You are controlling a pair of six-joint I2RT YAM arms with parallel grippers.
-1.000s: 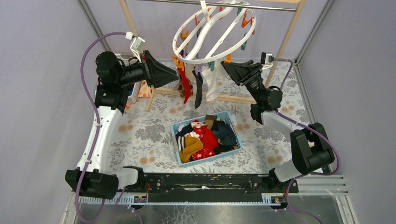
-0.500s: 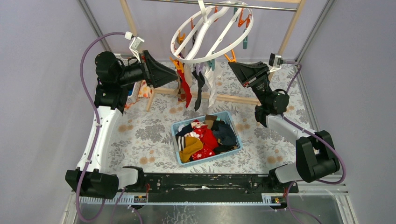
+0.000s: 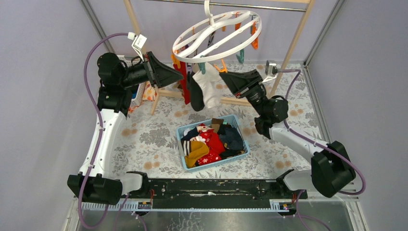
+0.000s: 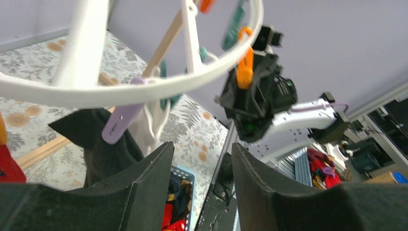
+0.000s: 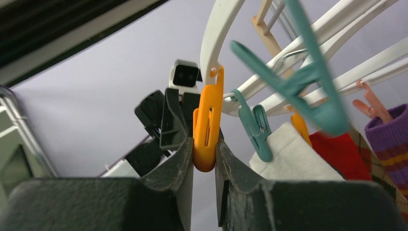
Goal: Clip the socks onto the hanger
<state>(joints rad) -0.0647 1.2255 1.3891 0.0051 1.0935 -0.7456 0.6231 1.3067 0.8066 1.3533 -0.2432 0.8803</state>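
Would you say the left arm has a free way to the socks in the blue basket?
Probably yes: the left gripper hangs open and empty, the socks lie uncovered in the basket, and the right gripper is up pinching an orange clip.

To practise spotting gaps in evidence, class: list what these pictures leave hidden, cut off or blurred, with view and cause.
Top view: the basket's depths, under the top socks.
Top view: the hanger's hook top, cut by the upper edge.
Left wrist view: the black sock's lower end, behind the left pincer.
Right wrist view: the nearest teal clip, blurred; the purple sock, cut by the right edge; the orange clip's sides, inside the right pincer.
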